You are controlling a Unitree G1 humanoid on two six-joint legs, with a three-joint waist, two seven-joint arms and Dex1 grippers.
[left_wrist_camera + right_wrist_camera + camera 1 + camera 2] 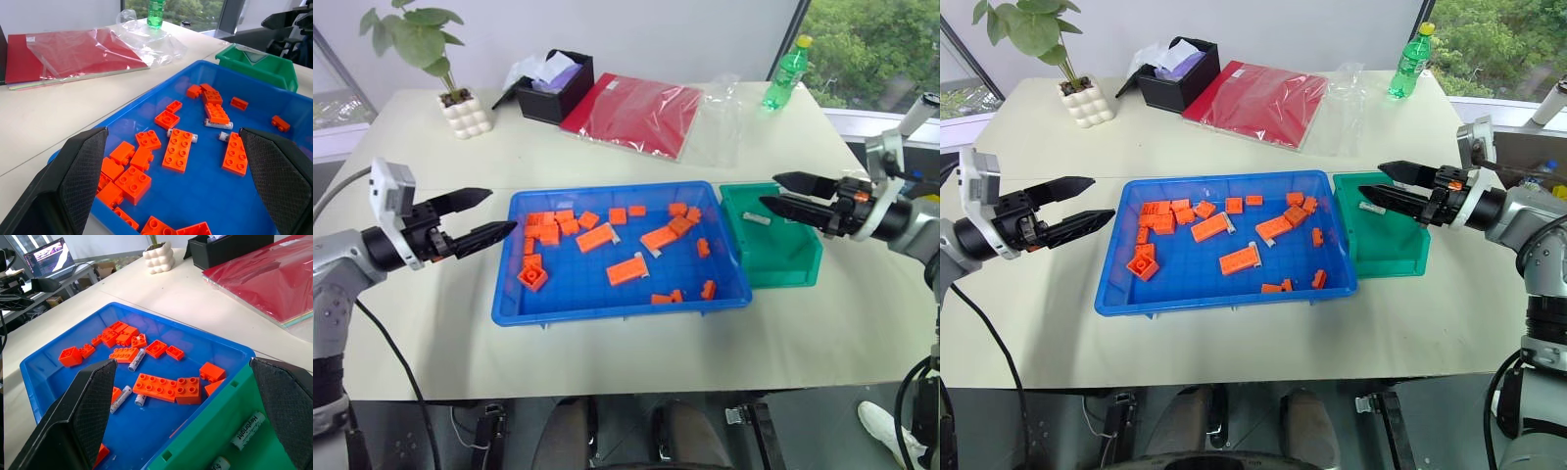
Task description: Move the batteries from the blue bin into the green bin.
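From my remote station, both arms hover level over the table: my left gripper (pixel 494 214) spread wide and empty beside the blue bin (pixel 558 299), my right gripper (pixel 781 192) equally wide above the green bin (pixel 798 266). Several batteries (pixel 136 360) lie among orange bricks (pixel 626 270) in the blue bin; two more rest in the green one.

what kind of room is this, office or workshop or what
Probably an office or lab space set up for robot trials: a pale table by a large window with trees outside, a potted plant, and a laptop on a side desk.
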